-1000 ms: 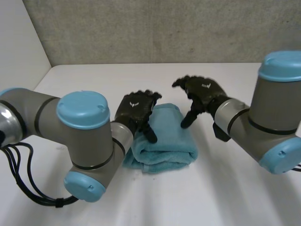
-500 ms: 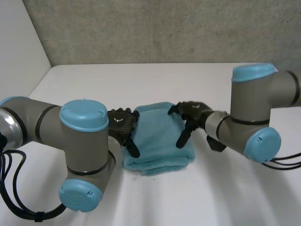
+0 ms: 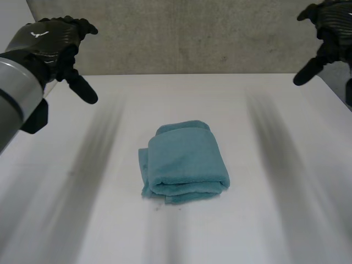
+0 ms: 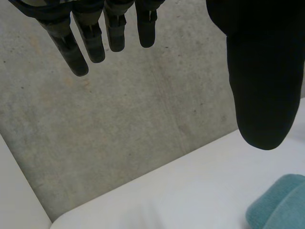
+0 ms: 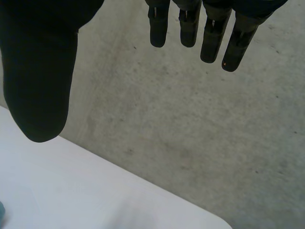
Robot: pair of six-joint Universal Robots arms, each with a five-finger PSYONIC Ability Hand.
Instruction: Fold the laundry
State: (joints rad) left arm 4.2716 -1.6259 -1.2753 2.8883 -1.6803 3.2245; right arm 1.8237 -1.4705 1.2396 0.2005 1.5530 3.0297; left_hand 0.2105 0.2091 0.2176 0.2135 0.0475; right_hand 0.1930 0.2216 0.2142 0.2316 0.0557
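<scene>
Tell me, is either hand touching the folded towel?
No, the left hand and the right hand are both up in the air, well apart from the folded towel.

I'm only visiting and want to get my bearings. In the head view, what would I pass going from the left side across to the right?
Left hand, open and held above the table → folded teal towel, lying on the white table → right hand, open and held above the table.
</scene>
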